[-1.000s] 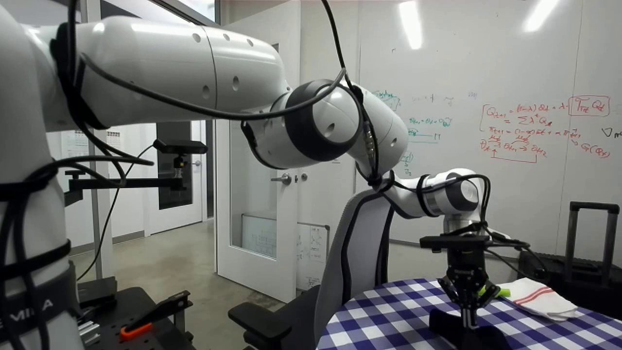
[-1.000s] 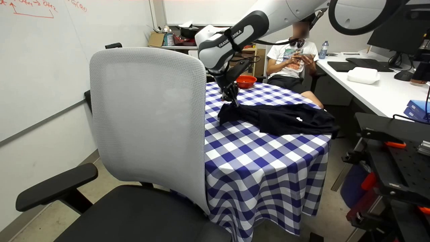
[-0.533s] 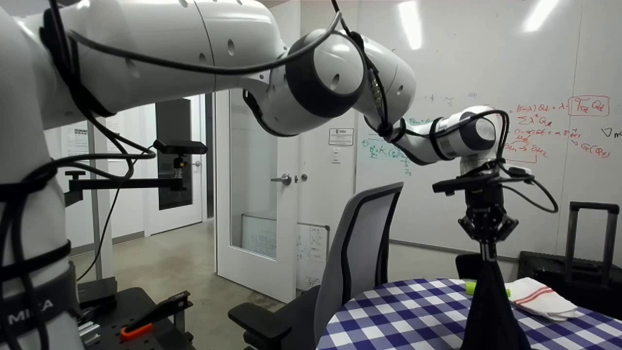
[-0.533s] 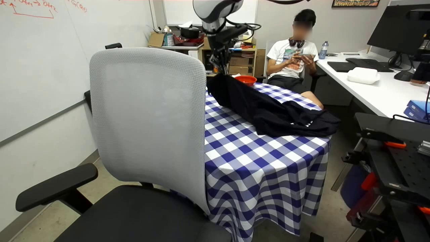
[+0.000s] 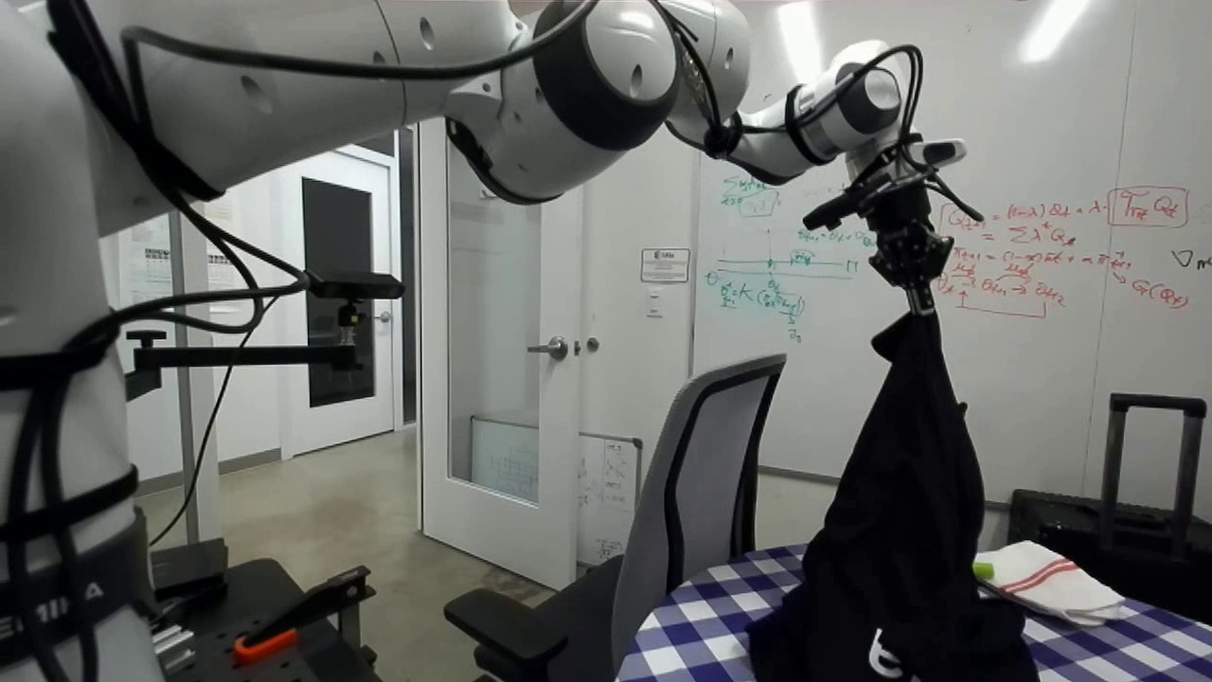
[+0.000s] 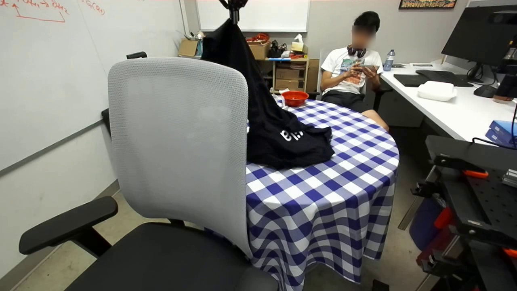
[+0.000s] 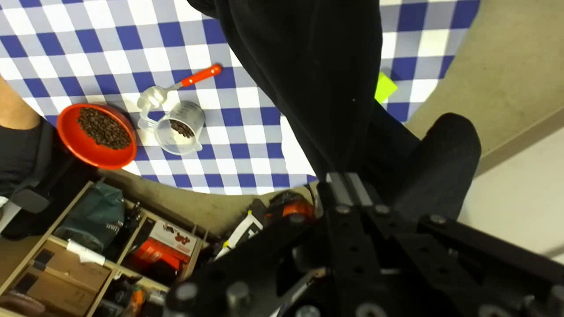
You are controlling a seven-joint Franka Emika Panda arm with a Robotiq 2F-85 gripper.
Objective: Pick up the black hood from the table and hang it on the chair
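Your gripper (image 5: 920, 303) is pinching the hood (image 5: 900, 511) at its top; the lower folds are lying on the table (image 6: 315, 186), and the chair (image 6: 177, 133) is standing alongside.

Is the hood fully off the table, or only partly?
Partly: the fingers hold the hood by one end; in an exterior view, its lower part lies on the table.
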